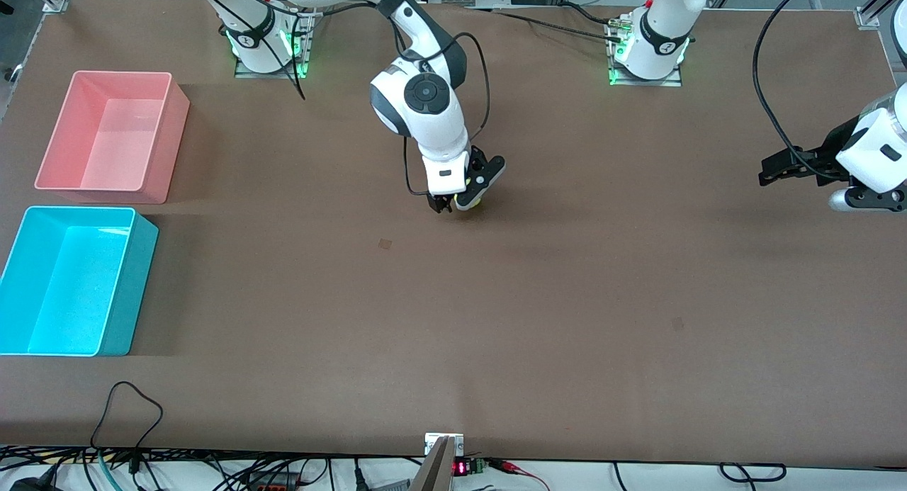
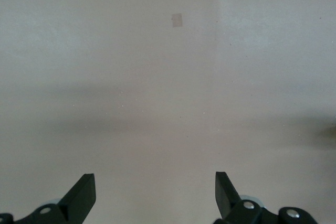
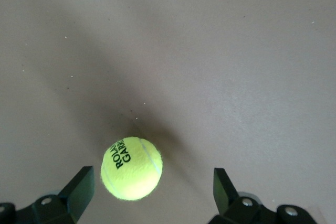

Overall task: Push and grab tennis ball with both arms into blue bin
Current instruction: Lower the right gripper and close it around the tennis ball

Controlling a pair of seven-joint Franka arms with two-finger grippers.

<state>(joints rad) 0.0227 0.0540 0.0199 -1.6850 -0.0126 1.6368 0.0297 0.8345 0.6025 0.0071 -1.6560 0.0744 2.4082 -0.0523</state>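
The tennis ball (image 3: pixel 131 168), yellow-green with black lettering, lies on the brown table between the open fingers of my right gripper (image 3: pixel 153 187), closer to one finger and touching neither. In the front view the right gripper (image 1: pixel 453 206) is low over the middle of the table, and only a yellow sliver of the ball (image 1: pixel 475 203) shows beside it. My left gripper (image 1: pixel 769 173) is open and empty, waiting above the left arm's end of the table; in its own view (image 2: pixel 155 192) it sees only bare table. The blue bin (image 1: pixel 132 285) stands empty at the right arm's end.
An empty pink bin (image 1: pixel 178 133) stands next to the blue bin, farther from the front camera. Small tape patches (image 1: pixel 385 244) (image 1: pixel 678 324) mark the table. Cables (image 1: pixel 127 413) lie along the table's nearest edge.
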